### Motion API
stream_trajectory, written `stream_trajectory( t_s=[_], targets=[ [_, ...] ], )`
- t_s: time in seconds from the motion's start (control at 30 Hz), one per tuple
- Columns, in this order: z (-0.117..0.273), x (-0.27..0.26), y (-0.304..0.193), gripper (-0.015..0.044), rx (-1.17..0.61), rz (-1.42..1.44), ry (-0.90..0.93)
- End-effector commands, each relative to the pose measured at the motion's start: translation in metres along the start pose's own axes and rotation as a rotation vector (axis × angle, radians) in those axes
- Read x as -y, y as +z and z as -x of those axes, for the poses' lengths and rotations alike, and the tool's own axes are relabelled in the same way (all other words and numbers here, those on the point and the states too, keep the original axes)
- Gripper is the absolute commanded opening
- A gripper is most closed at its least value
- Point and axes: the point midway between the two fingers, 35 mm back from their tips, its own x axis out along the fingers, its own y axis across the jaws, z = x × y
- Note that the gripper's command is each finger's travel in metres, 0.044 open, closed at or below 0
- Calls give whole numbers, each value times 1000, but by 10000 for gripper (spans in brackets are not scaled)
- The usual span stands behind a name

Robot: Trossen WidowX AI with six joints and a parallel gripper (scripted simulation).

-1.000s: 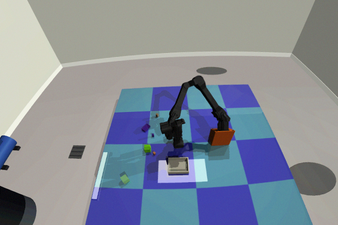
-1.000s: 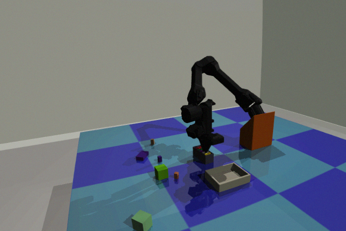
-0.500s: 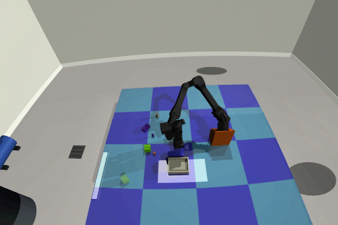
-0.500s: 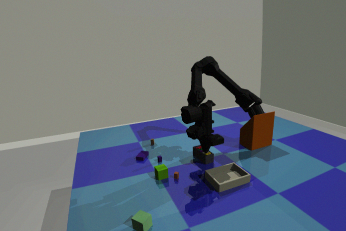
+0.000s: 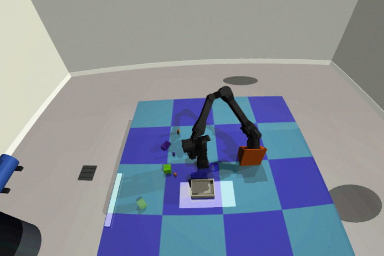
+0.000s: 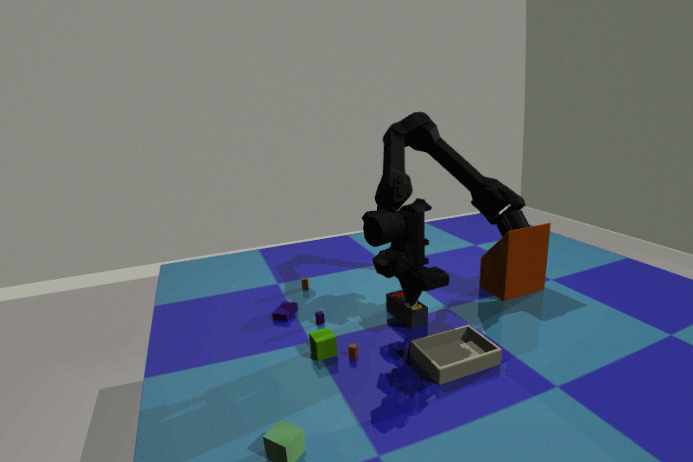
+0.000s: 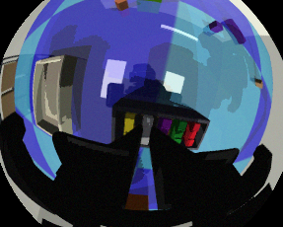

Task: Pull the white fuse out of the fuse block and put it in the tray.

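Two-tone blue checkered mat (image 5: 288, 187) on grey floor (image 5: 77, 105), pale walls (image 6: 194, 108); fingers pinch white fuse (image 7: 145, 128) in block (image 6: 407, 314), tray (image 6: 456, 366) nearby.

The worktop (image 6: 603, 337) is a shiny checkerboard of dark blue and teal squares. Near the middle of the exterior view a dark fuse block (image 6: 407, 314) sits on it, with a grey tray (image 6: 456, 354) just beside it toward the lower right. An orange base (image 6: 516, 261) stands at right. Left of the block lie a bright green cube (image 6: 323, 343), a small orange piece (image 6: 353, 350), two purple bits (image 6: 284, 311) and, at bottom, a dull green cube (image 6: 284, 441).
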Motion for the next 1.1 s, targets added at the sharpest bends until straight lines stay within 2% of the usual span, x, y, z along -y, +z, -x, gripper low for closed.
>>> stream_trajectory(
  t_s=[0.0, 1.07],
  targets=[
    [2, 0, 0, 0, 0, -6, 1],
    [18, 0, 1, 0, 0, -4, 1]
  ],
)
